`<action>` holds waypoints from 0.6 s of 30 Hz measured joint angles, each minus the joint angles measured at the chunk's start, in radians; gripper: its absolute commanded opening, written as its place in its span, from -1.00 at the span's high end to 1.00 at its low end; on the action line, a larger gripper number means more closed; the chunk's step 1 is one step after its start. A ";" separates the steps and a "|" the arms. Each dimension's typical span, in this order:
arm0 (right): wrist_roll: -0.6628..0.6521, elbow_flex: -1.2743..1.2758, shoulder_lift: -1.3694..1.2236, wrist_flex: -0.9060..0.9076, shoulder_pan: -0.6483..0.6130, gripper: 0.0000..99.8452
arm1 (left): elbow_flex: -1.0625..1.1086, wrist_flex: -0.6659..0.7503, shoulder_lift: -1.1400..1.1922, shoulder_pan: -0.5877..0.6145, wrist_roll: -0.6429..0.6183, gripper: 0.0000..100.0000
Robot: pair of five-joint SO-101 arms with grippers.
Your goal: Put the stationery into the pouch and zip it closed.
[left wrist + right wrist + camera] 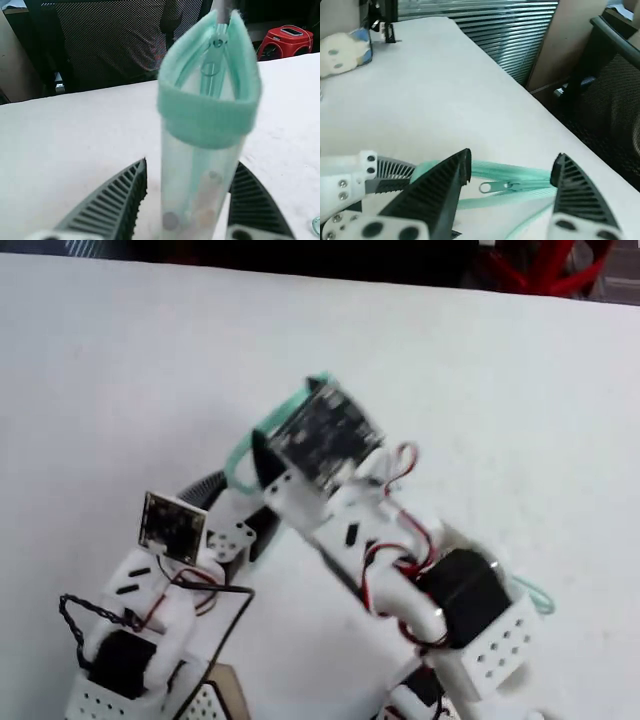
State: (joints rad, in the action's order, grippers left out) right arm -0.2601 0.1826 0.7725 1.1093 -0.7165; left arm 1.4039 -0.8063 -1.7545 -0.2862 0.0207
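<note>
Mint-green pouch (205, 115), gripped in the left claw (191, 164), extended lengthwise ahead of it; its zipper pull (487, 187) lay between the jaws of the open right claw (514, 156).

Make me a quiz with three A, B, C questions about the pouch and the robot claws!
1. Where is the zipper pull? A: between the right gripper's fingers. B: on the floor. C: under a book.
2. What colour is the trim of the pouch? A: red. B: mint green. C: black.
3. How is the right gripper? A: open. B: shut on a pen. C: shut on a cup.
Answers: 1 A, it shows in the gap between the fingers; 2 B, the mouth's band is mint green; 3 A, the fingers stand wide apart.
</note>
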 measured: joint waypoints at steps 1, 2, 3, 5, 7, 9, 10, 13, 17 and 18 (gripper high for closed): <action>0.020 -0.052 -0.032 0.028 0.020 0.49 | 0.000 0.000 0.000 0.002 0.000 0.49; 0.035 -0.104 -0.071 0.058 0.032 0.49 | 0.000 0.000 0.000 0.002 0.000 0.49; 0.046 -0.160 -0.115 0.098 0.040 0.49 | 0.000 0.000 0.000 0.002 0.000 0.49; 0.057 -0.275 -0.215 0.187 0.043 0.49 | 0.000 0.000 0.000 0.002 0.000 0.49; 0.063 -0.400 -0.331 0.287 0.044 0.49 | 0.000 0.000 0.000 0.002 0.000 0.49; 0.064 -0.529 -0.450 0.394 0.048 0.49 | 0.000 0.000 0.000 0.002 0.000 0.49; 0.064 -0.598 -0.508 0.445 0.049 0.49 | 0.000 0.000 0.000 0.002 0.000 0.49; 0.066 -0.804 -0.647 0.582 0.051 0.49 | 0.000 0.000 0.000 0.002 0.000 0.49; 0.018 -0.865 -0.687 0.612 0.051 0.50 | 0.000 0.000 0.000 0.002 0.000 0.49; 0.000 -0.859 -0.686 0.614 0.048 0.52 | 0.000 0.000 0.000 0.002 0.000 0.49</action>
State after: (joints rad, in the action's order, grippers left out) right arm -0.2601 -0.6767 0.0867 1.7231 -0.6690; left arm 1.4039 -0.8063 -1.7545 -0.2846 0.0207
